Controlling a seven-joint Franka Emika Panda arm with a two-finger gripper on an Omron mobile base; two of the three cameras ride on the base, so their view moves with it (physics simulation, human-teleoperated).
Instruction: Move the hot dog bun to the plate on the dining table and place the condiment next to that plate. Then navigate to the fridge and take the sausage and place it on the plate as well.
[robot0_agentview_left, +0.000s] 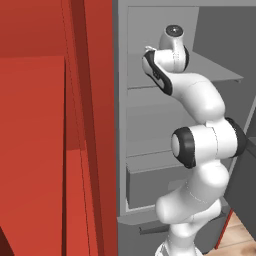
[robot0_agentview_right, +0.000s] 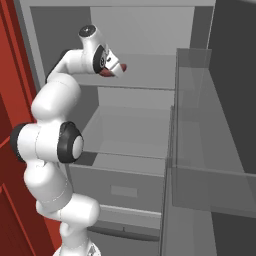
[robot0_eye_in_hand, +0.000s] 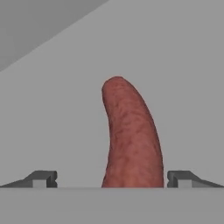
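I'm reaching deep into the open fridge (robot0_agentview_right: 150, 30), arm bent up and over to the upper shelf (robot0_agentview_left: 215, 67), because that's where the sausage (robot0_eye_in_hand: 131, 140) lies. Down the hand view, my gripper (robot0_eye_in_hand: 111, 179) is spread wide, one dark fingertip (robot0_eye_in_hand: 41, 178) on each side of the near end of the sausage, gaps showing on both sides, so nothing is pinched yet. The sausage lies flat on the grey shelf and curves away from me, running lengthwise between the fingers, which I'd judge is the right line-up for closing across its narrow width. From the right base view its reddish tip pokes out just beyond my hand. Next call, I reckon: close gently, since a round, curved thing could roll or slip out.
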